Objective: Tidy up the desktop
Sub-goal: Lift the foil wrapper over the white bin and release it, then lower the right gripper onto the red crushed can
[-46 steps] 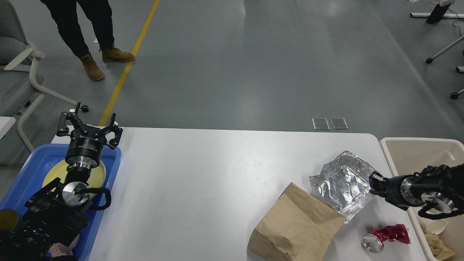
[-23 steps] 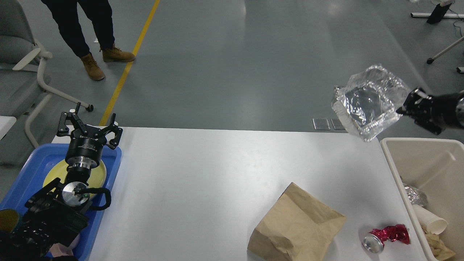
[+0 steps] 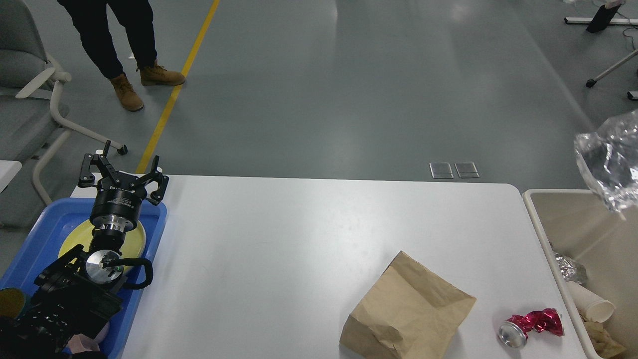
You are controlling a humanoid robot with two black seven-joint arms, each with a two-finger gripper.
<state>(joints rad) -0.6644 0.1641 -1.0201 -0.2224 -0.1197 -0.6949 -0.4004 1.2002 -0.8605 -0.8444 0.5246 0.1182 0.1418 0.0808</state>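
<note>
The white desktop (image 3: 279, 249) carries a crumpled brown paper bag (image 3: 406, 311) at the front right and a crushed red can (image 3: 531, 324) beside it. A crumpled silver foil container (image 3: 608, 162) hangs in the air at the right edge, above the beige bin (image 3: 541, 224). My right gripper is out of view past the right edge. My left gripper (image 3: 122, 174) is open and empty above the far end of the blue tray (image 3: 45, 224), which holds a yellow plate (image 3: 137, 237).
The beige bin holds a paper cup (image 3: 590, 301), foil and paper scraps. A person's legs in brown boots (image 3: 144, 82) stand on the floor beyond the table, by a yellow line. A grey chair (image 3: 30, 94) stands at the far left.
The foil container was lifted off the desktop by my right gripper and carried up and right, now above the bin. The right gripper has left the view. The left arm has not moved.
</note>
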